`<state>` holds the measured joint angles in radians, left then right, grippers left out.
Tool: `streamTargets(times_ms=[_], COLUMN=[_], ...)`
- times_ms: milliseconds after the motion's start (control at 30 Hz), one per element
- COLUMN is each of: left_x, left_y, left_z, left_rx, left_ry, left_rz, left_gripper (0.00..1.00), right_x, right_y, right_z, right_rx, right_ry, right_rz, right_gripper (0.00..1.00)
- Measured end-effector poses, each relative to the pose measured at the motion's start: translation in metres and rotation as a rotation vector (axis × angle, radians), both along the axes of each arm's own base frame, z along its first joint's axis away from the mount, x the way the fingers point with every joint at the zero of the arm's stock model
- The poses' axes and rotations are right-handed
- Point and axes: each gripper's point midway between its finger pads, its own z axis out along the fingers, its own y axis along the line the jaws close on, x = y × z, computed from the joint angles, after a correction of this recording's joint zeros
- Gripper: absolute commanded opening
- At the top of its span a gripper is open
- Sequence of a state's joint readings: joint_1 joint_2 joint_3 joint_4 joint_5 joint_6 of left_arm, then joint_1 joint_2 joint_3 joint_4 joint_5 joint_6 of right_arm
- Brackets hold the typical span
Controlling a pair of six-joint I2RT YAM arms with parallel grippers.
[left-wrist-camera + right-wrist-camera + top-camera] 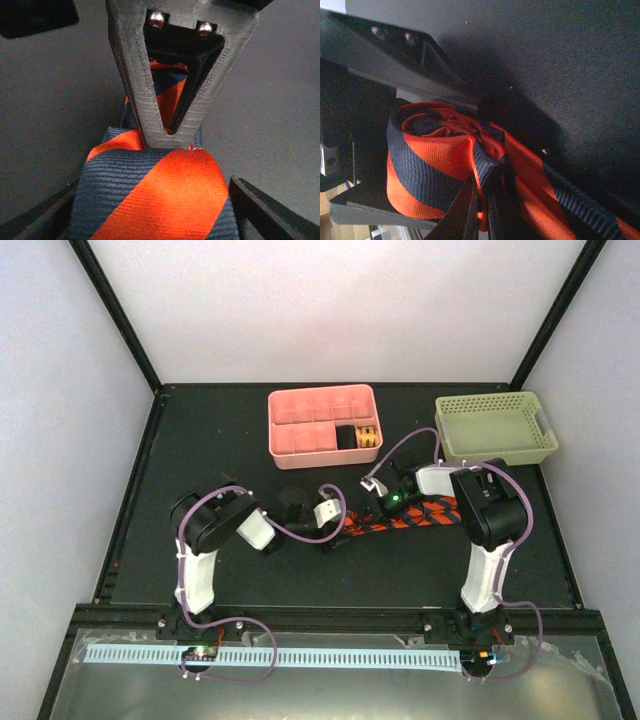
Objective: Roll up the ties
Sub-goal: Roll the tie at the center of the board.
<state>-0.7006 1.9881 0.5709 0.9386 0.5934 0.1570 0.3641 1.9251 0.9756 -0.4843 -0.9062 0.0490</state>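
Because the tie (pixel 425 515) is light, limp cloth and probably a little slick, it will likely sag and unwind unless pinched flat across its width, close to the roll. It lies on the table (pixel 230 440) between the arms. The right fingers (pixel 462 212) are closed on its coiled end. The left fingers (pixel 260 212) are closed on its broad end. Only the right wrist view shows the coil; only the overhead view shows the whole strip.

The tie (pixel 430 515) stretches across the mat (pixel 200 440), pink tray (pixel 300 455) and green basket (pixel 495 452) behind it, a gap between them
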Motion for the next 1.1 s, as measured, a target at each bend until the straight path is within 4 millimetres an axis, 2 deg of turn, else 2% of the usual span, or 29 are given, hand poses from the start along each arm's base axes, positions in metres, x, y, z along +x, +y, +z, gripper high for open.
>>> streamTargets(times_ms=[233,367,500,633,733,867,1000,1100], left_x=[0.001,0.003,0.005,0.007,0.006,0.006,0.006,0.005], left_y=[-0.009,-0.010,-0.013,-0.013,-0.013,-0.013,-0.013,-0.013], left_z=[-0.004,-0.005,-0.004,-0.004,-0.004,-0.004,-0.004,-0.004], left_rx=[0.042,0.105,0.179,0.236,0.260,0.274,0.281,0.283], left_ry=[-0.054,-0.094,-0.090,-0.107,-0.115,-0.124,-0.133,-0.135], left_rz=[-0.018,-0.016,-0.021,-0.025,-0.030,-0.035,-0.041,-0.043], left_gripper=[0.47,0.38,0.34,0.33,0.34,0.34,0.34,0.34], right_x=[0.000,-0.001,0.000,0.003,0.005,0.008,0.006,-0.001], right_y=[0.000,-0.001,-0.007,-0.020,-0.024,-0.021,-0.010,-0.002], right_z=[0.000,0.001,0.003,0.011,0.023,0.041,0.042,0.033], right_rx=[0.003,0.003,-0.016,-0.040,-0.039,-0.008,0.013,0.009], right_ry=[-0.006,-0.010,-0.023,-0.058,-0.092,-0.130,-0.119,-0.085], right_rz=[0.006,0.011,0.011,0.004,-0.003,-0.019,-0.011,0.010], right_gripper=[0.06,0.18,0.37,0.48,0.53,0.53,0.48,0.27])
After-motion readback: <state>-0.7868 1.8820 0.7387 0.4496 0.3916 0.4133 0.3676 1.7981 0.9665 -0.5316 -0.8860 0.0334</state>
